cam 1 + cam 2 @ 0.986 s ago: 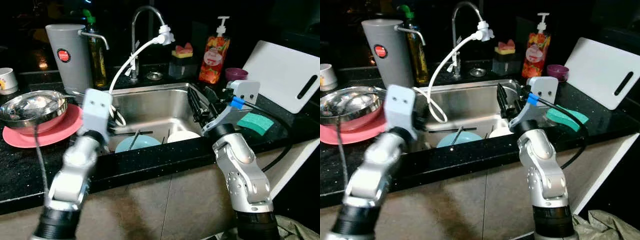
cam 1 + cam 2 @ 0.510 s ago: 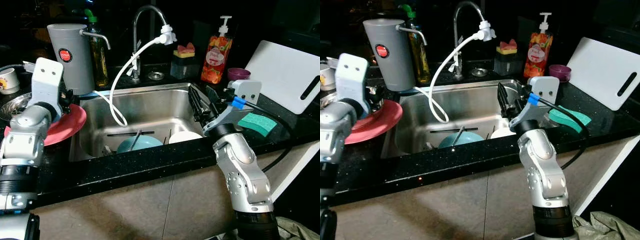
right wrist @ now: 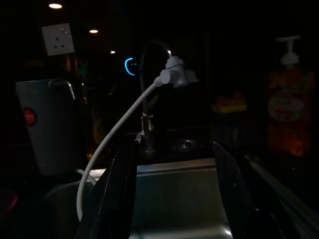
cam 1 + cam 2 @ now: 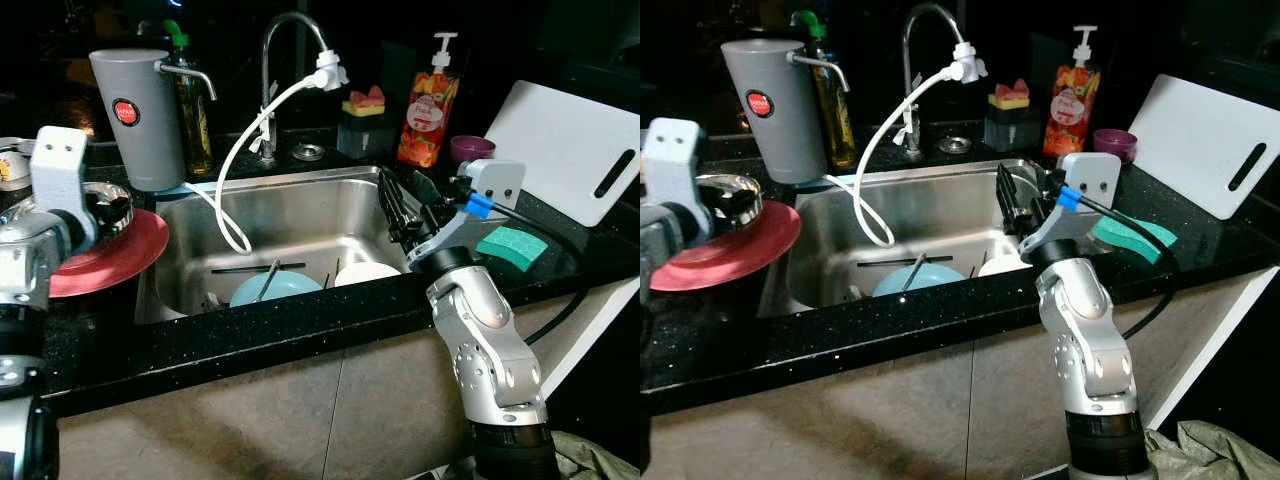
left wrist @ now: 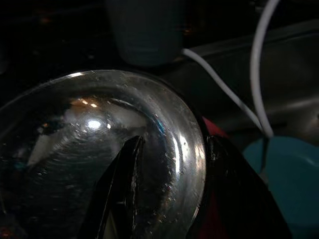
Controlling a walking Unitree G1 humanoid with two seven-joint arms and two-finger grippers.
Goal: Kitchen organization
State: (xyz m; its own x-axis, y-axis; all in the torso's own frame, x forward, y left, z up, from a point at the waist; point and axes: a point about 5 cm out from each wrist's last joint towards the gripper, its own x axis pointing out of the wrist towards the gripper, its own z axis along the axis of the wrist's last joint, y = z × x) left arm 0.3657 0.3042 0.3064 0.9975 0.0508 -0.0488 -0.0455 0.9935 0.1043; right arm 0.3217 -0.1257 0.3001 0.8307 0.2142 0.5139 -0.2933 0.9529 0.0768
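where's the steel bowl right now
The steel bowl sits on the red plate, on the counter left of the sink, with the left gripper straddling its rim.

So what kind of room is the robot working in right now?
A home kitchen, at the sink counter: a steel sink with dishes in it under a faucet, a soap dispenser and a white cutting board on the black countertop.

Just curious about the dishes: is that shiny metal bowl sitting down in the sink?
No, the metal bowl rests on the red plate on the counter, beside the sink.
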